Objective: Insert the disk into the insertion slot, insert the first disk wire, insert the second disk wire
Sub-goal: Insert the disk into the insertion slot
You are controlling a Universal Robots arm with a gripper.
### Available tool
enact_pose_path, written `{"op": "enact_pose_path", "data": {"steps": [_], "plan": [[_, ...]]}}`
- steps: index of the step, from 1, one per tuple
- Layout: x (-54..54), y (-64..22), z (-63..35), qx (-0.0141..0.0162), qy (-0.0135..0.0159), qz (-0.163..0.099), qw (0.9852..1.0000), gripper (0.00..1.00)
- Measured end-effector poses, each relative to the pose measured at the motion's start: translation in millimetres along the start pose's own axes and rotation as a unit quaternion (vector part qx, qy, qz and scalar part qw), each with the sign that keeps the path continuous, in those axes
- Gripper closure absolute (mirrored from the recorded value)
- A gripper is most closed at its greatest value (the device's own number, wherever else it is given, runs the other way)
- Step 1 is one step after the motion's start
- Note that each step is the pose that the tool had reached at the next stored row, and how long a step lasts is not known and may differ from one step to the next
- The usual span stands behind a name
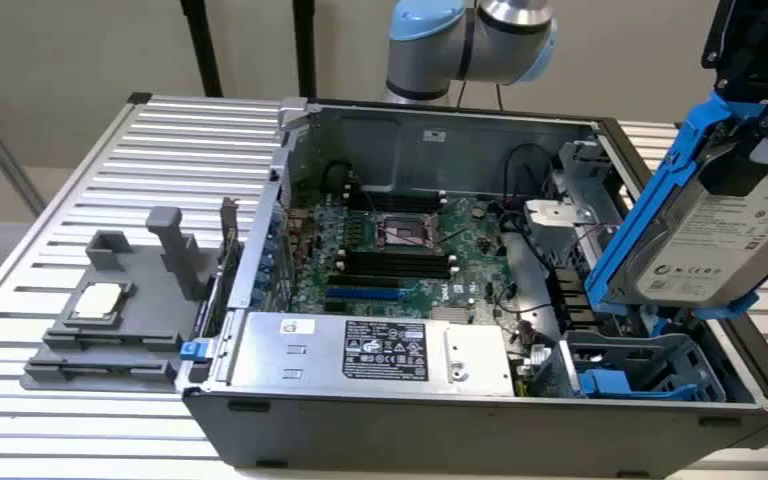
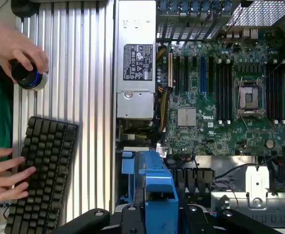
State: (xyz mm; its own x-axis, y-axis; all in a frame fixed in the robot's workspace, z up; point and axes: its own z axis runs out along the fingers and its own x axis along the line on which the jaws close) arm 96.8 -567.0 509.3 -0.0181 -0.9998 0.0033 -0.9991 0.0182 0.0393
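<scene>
My pincer (image 1: 747,165) is closed partway across the upper end of the disk (image 1: 704,240), a flat rectangular silver-grey hard drive with a white printed label. The disk is clipped into a bright blue plastic carrier frame (image 2: 154,187), and I carry it in the air with nothing else bearing it.

It hangs over the near corner of the open dark-grey computer case (image 1: 491,415), on the exterior view's right. The insertion slot (image 1: 640,368), a boxy grey-blue plastic drive bay with bright blue clip tabs, sits in that same corner. From my pincer the slot is straight down and a little toward the exterior view's left.

The disk's long axis is about upright. It runs from my grip at the top straight down toward the slot, with the label side facing the case's near wall. The disk's lower end points at the slot's open top and is close above it; I judge it not yet entered.

The silver power-supply box with a black label (image 1: 371,350) lies along the same near wall, beside the slot.
</scene>
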Motion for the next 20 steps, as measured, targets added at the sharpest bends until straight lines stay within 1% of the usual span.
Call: {"op": "enact_pose_path", "data": {"steps": [12,13,14,15,16,18,19,20], "plan": [[0.0,0.0,0.0,0.0000,0.0000,0.000,1.0000,0.67],[0.2,0.0,0.1,0.0000,-0.0003,0.000,1.0000,0.67],[1.0,-0.4,0.3,-0.0001,-0.0023,0.000,1.0000,0.67],[2.4,-1.0,0.7,-0.0002,-0.0064,0.000,1.0000,0.67],[3.9,-1.6,1.1,-0.0003,-0.0111,0.000,0.9999,0.67],[7.2,-3.0,1.7,-0.0005,-0.0190,-0.001,0.9998,0.67],[9.4,-3.9,2.3,-0.0007,-0.0224,-0.001,0.9997,0.67],[11.8,-4.8,2.8,-0.0008,-0.0248,-0.001,0.9997,0.67]]}}
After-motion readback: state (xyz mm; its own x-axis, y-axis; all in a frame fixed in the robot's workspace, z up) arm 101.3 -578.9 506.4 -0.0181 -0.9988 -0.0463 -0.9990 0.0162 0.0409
